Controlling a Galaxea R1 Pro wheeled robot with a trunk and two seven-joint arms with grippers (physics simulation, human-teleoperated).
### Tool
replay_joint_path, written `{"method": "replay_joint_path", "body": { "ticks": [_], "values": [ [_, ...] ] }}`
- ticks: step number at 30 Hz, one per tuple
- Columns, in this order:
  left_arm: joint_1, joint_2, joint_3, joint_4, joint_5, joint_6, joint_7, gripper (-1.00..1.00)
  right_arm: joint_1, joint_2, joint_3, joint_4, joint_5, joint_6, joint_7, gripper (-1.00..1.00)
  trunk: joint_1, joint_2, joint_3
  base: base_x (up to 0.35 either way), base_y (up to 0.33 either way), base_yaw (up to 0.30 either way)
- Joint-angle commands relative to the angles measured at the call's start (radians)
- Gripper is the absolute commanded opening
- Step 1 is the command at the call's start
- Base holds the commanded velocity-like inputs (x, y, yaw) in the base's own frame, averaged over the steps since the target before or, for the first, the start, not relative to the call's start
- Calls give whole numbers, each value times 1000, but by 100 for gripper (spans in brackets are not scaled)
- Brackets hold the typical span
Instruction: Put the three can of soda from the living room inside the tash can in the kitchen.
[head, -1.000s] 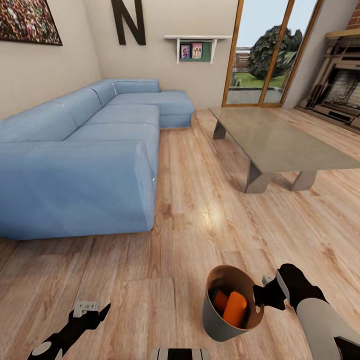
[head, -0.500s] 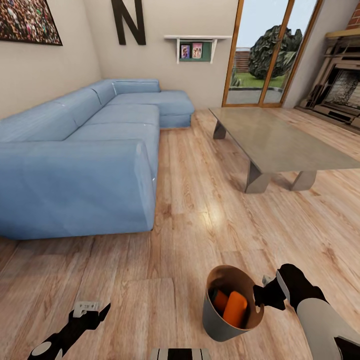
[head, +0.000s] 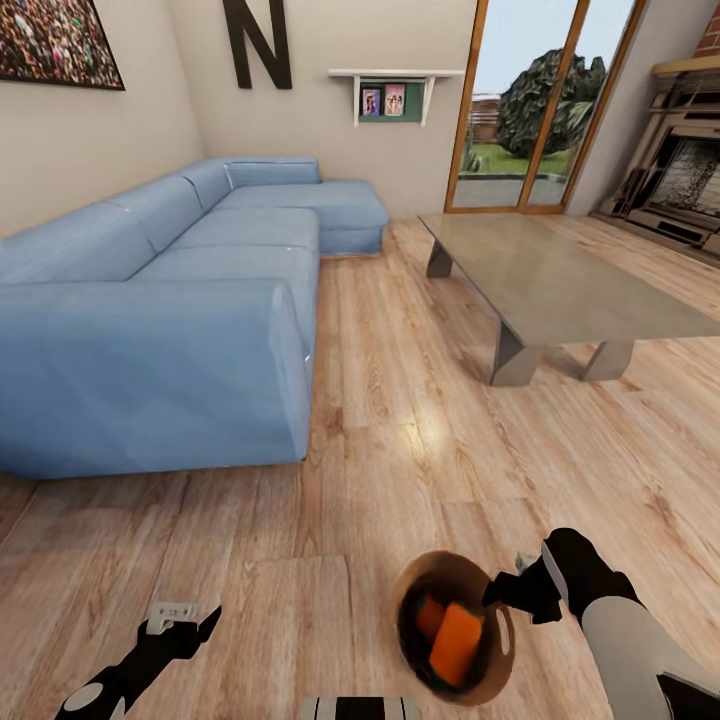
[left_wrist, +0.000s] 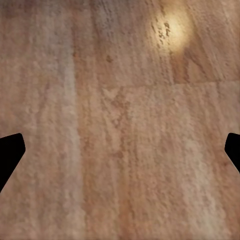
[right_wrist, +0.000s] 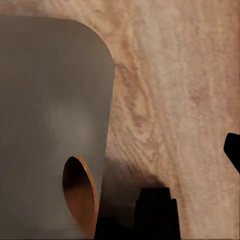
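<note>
Fingers of the right gripper (head: 512, 590) were clamped on the rim of the tash can (head: 500, 672), low and right of centre in the head view, and the bin hung from that single pinch. My read: gripping the lip let the arm carry bin and cargo together toward the kitchen. Inside lay two orange cans (head: 455, 645), with a dark shape beside them that I could not call as the blue one. The right wrist view gave the bin's pale grey wall (right_wrist: 50, 125) and a sliver of wood-toned interior, no cans at all. Lower left, the left gripper (head: 185, 622) hung empty, jaws spread wide over bare floor (left_wrist: 120, 125). Beyond stood the blue sofa (head: 180, 300) and glass low table (head: 560, 280).
</note>
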Motion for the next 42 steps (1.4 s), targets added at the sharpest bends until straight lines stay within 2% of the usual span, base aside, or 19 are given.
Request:
{"method": "replay_joint_path", "body": {
  "ticks": [1, 42],
  "values": [
    [0, 0, 0, 0, 0, 0, 0, 100, 0, 0, 0, 0, 0, 0, 0, 100, 0, 0, 0, 0, 0, 0],
    [0, 0, 0, 0, 0, 0, 0, 100, 1, 10, 9, -1, 0, -28, 0, 100, 0, 0, 0, 0, 0, 0]
  ]
}}
